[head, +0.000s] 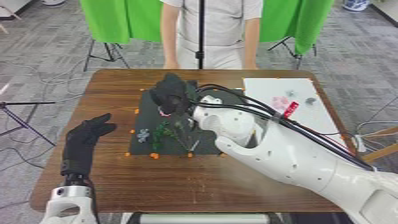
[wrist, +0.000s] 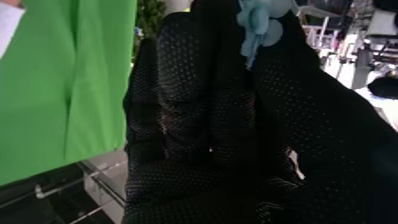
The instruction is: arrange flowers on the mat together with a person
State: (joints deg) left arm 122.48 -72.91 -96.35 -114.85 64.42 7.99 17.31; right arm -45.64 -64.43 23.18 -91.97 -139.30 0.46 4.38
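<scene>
Over the back of the dark mat [head: 206,148], in the head view, is my right hand [head: 171,94], which covers part of the mat. In the right wrist view, a light blue flower [wrist: 259,25] is pinched between the thumb and fingers of my right hand [wrist: 209,105]. Left of the mat, my left hand [head: 83,142] is open, its fingers relaxed, over the table's left side. On the mat lie a pale blue flower [head: 143,135] and green stems [head: 162,134].
A white board [head: 320,119] on the right side of the table [head: 133,185] bears a pink flower [head: 281,102] and a grey one [head: 310,101]. My right arm crosses over the board's lower part and the mat's right edge. Small orange pieces [head: 155,156] line the mat's edges.
</scene>
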